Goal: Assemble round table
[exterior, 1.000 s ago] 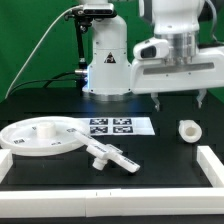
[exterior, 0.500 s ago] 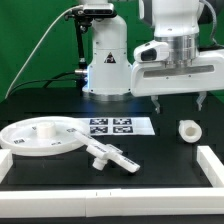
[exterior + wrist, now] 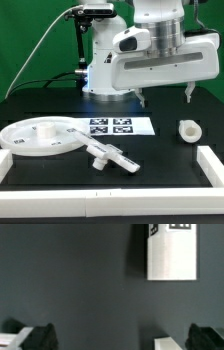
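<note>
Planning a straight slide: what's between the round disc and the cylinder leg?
Exterior view: the marker board lies between round disc and cylinder leg; the base piece sits just camera-side of that line, near the disc.

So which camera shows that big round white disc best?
The exterior view: the round disc lies in plain sight on the table, at the exterior view's left. The wrist view shows none of it.

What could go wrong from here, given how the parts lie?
The base piece seems to touch the rim of the round disc, so lifting either might drag the other. The open gripper hangs above the table; descending off-centre on the short leg could knock it toward the border rail.
</note>
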`<state>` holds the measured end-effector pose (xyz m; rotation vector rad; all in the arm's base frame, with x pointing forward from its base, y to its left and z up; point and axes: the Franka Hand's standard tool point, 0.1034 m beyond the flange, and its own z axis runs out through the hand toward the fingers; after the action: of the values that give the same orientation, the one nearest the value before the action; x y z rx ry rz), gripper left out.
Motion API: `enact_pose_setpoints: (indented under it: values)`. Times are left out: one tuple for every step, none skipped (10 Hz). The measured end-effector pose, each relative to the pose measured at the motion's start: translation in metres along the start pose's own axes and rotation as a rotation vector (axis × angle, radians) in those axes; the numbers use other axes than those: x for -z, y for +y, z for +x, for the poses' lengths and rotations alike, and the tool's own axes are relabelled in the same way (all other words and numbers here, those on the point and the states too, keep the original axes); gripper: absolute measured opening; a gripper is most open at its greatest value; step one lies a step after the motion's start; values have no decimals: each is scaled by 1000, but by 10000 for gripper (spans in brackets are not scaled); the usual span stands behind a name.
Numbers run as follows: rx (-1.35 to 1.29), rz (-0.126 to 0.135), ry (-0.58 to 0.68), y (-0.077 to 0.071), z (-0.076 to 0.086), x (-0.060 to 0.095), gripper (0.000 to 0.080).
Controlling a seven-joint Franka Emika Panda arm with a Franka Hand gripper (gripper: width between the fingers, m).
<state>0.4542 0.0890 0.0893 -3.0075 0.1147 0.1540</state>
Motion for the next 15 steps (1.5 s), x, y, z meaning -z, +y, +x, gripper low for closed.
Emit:
enact_pose_setpoints:
  values:
    - [0,0,0,0,0,0,649]
    - [17,0,0,0,0,0,649]
    - [43,-2,-4,3,2,1,649]
    - [74,-24,-39,14,11,10,649]
    - [143,-56,-41,23,28,20,649]
    - [256,-68,-33,30,41,25,649]
    - [380,-64,-35,35,45,26,649]
    - [428,-64,-37,35,45,25,649]
    - [485,-63,-39,36,45,25,649]
    - [566,-62,-42,36,45,25,649]
    - [633,-61,-45,39,46,25,649]
    - [640,-73,-47,54,58,28,649]
    - [627,-85,-42,65,75,33,649]
    - [638,-105,-23,69,87,35,649]
    - [659,-128,0,69,92,35,649]
